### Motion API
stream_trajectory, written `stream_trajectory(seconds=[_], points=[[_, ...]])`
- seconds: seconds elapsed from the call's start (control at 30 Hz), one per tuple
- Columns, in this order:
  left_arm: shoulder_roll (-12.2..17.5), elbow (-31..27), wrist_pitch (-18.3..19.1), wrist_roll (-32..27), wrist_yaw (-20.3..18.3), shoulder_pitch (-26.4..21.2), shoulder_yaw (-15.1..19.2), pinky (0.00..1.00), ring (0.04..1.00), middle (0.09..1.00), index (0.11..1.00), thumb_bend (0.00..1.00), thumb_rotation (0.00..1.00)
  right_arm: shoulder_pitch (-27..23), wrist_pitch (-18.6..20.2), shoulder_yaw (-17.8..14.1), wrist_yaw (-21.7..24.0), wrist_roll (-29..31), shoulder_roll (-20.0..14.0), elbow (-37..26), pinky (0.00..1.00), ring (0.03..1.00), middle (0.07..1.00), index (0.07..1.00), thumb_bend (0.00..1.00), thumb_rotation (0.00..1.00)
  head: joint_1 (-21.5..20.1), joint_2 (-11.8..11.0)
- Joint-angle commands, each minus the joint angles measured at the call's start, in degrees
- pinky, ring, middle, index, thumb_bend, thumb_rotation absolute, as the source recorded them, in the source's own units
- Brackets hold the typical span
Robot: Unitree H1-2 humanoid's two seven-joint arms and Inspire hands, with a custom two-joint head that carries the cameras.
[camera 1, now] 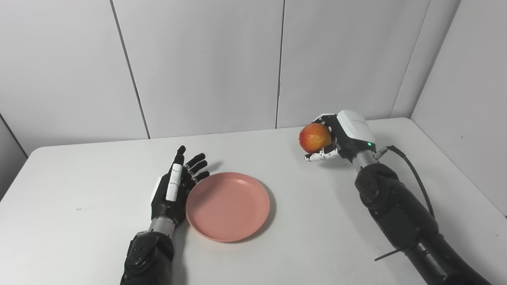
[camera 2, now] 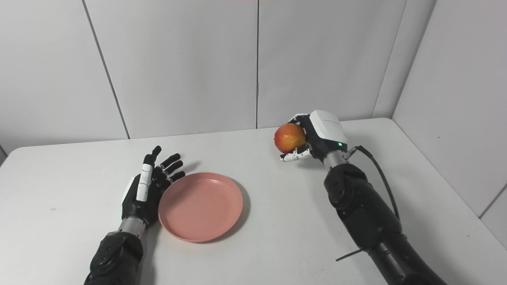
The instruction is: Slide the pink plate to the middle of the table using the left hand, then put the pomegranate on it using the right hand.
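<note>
Progress looks past the halfway mark, judging by how things lie. The pink plate (camera 1: 227, 206) sits flat on the white worktop (camera 1: 79, 221) roughly at its middle, perhaps a little toward the left, so the sliding step appears done or nearly so. The left robot hand (camera 1: 174, 188) stands edge-on just beside the plate's left rim, released, fingers spread and holding nothing; whether its palm touches the rim is hard to tell from either view. The right robot hand (camera 1: 340, 136) is grasping the pomegranate (camera 1: 315, 137) (red-orange, round), fingers curled round it from behind and below, near the far right part of the worktop and well apart from the plate. The fruit seems lifted clear of the surface, with a faint shadow beneath the hand. What remains, in my judgement, is the carry: bringing the fruit leftward and nearer over the plate, lowering it onto the pink surface and letting go there.
</note>
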Motion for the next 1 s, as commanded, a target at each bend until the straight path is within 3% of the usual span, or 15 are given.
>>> stream_trajectory(seconds=[0.0, 0.27, 0.33, 0.47, 0.53, 0.7, 0.97], points=[[-0.89, 1.60, 3.37, 0.90, 0.95, 1.14, -0.64, 0.74, 0.812, 0.794, 1.000, 0.90, 0.77, -2.31, -1.42, -0.58, -0.07, -0.56, -0.05, -3.95, 0.23, 0.291, 0.476, 0.493, 0.52, 0.01, 0.36, 0.00], [-1.48, 1.43, 3.83, 0.55, 0.84, 1.06, -0.37, 0.76, 0.807, 0.783, 1.000, 0.92, 0.76, -1.04, -1.43, 0.53, 3.53, -1.73, 2.74, -13.13, 0.27, 0.342, 0.481, 0.493, 0.52, 0.01, 2.13, 0.24], [-1.57, 1.48, 3.80, 0.61, 0.79, 1.00, -0.42, 0.77, 0.812, 0.784, 1.000, 0.92, 0.75, -0.70, -1.09, 0.79, 4.73, -1.70, 3.65, -15.34, 0.30, 0.372, 0.449, 0.530, 0.52, 0.02, 2.68, 0.27], [-1.83, 1.73, 3.56, 0.87, 0.78, 0.90, -0.54, 0.75, 0.808, 0.791, 1.000, 0.92, 0.75, 0.09, -0.49, 0.76, 6.62, -1.83, 5.25, -18.47, 0.27, 0.344, 0.480, 0.495, 0.52, 0.01, 3.69, 0.30], [-1.99, 1.93, 3.41, 1.04, 0.89, 0.82, -0.61, 0.74, 0.809, 0.795, 1.000, 0.92, 0.75, 0.71, -0.54, 0.85, 7.31, -2.18, 6.11, -19.78, 0.28, 0.353, 0.452, 0.531, 0.52, 0.02, 3.93, 0.32], [-2.40, 1.61, 3.31, 1.79, 1.37, 0.85, -0.76, 0.67, 0.785, 0.778, 1.000, 0.93, 0.75, 2.02, -1.87, 1.11, 7.56, -2.70, 7.99, -20.99, 0.30, 0.379, 0.480, 0.500, 0.52, 0.01, 4.25, 0.32], [-2.63, 1.87, 3.13, 1.35, 0.86, 0.69, -0.61, 0.70, 0.785, 0.778, 1.000, 0.93, 0.74, 4.45, -3.40, 1.77, 6.64, -3.42, 10.33, -21.32, 0.32, 0.419, 0.478, 0.504, 0.52, 0.01, 4.64, 0.42]])
